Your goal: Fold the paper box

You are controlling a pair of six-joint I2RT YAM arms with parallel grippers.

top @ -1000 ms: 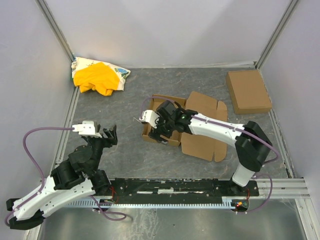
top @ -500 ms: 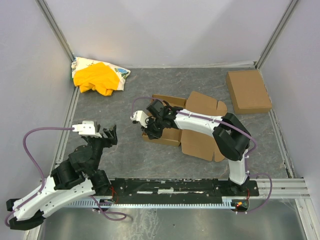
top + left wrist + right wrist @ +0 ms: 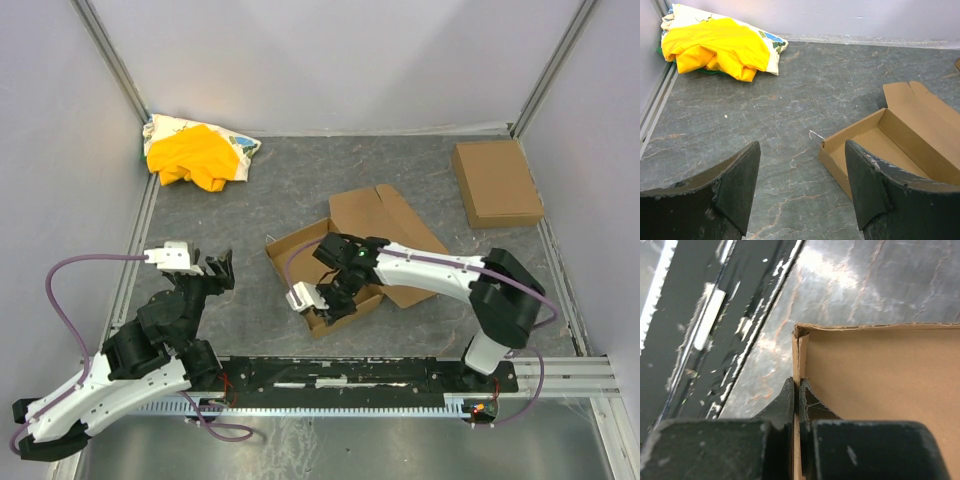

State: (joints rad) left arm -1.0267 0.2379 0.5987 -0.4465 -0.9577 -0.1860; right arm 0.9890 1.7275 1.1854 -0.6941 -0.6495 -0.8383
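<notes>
The paper box lies mid-table as a shallow open tray, turned at an angle, with its lid flap spread flat behind it. My right gripper is shut on the tray's near side wall close to a corner. In the right wrist view the fingers pinch the thin cardboard wall, one finger outside and one inside the brown box. My left gripper hovers open at the left, apart from the box. In the left wrist view the left gripper holds nothing, and the box lies to its right.
A yellow cloth on a printed bag is bunched in the far left corner. A smaller, closed brown box sits at the far right by the wall. The black mounting rail runs along the near edge, close to the gripped corner.
My right gripper closed on the box wall. It dragged the box nearer to the rail and swung it round, lid flap included. The left arm stayed still.
</notes>
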